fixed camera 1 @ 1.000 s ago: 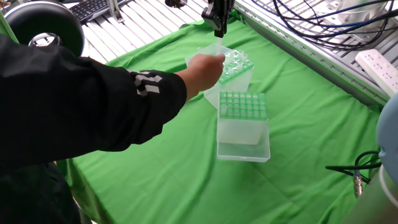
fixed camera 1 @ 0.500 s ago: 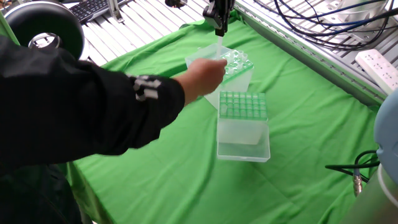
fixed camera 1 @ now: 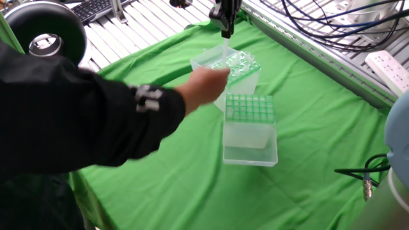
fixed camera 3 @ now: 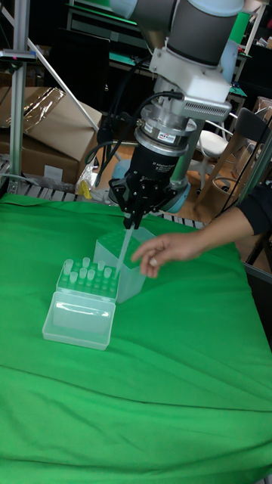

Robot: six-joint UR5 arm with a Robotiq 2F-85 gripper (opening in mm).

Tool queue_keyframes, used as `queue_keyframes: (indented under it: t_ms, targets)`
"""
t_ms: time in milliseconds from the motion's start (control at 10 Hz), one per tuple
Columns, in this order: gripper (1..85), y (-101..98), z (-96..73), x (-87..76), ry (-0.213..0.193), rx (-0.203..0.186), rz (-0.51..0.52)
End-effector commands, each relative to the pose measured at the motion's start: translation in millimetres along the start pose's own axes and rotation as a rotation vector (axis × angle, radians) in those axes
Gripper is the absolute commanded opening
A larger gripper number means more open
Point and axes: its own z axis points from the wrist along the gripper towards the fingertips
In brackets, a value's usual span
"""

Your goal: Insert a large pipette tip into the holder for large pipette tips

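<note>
Although the green cloth (fixed camera 1: 307, 160) takes up most of the table, a person's black-sleeved arm (fixed camera 1: 77, 121) fills much of the fixed view. It reaches in so that the hand (fixed camera 3: 162, 249) sits at the side of the paler box of clear tips (fixed camera 1: 238, 69); whether it actually presses on that box I cannot tell. The UR5 arm (fixed camera 3: 193, 38) comes down from above, over that same box. The holder for large pipette tips (fixed camera 1: 249, 110) stands just beside it, its green grid plate facing up and its clear lid (fixed camera 1: 250, 155) folded open flat on the cloth. In the tall fixed view a few tips already stand in the paler box's grid. The gripper (fixed camera 3: 133, 221) is clenched on the wide upper end of the large pipette tip (fixed camera 3: 125, 246), which hangs nearly straight down, its fine point low over the paler box and not yet over the holder. By the look of it the tip weighs almost nothing and is thin-walled: stiff enough along its length to be pushed into a hole, yet smooth, slippery, and likely to bend or skid if its point meets the plate off-centre. The collar end where it is now held seems the right place, since it is the thickest part and leaves the whole taper free to enter. A light squeeze should do; a hard one could crush it.
</note>
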Motion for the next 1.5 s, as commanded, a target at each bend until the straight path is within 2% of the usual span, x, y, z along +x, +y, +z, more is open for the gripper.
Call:
queue_keyframes:
  t_ms: [0, 1000, 1100, 1400]
  targets:
    - [12.7, 4.6, 0.6, -1.1, -0.004, -0.022, -0.017]
    - [15.7, -2.9, 13.2, -10.5, -0.028, -0.023, -0.038]
    - [17.7, -1.9, 15.6, -12.8, -0.036, -0.030, -0.042]
    - [31.3, 0.6, 15.8, -10.1, -0.029, -0.041, -0.061]
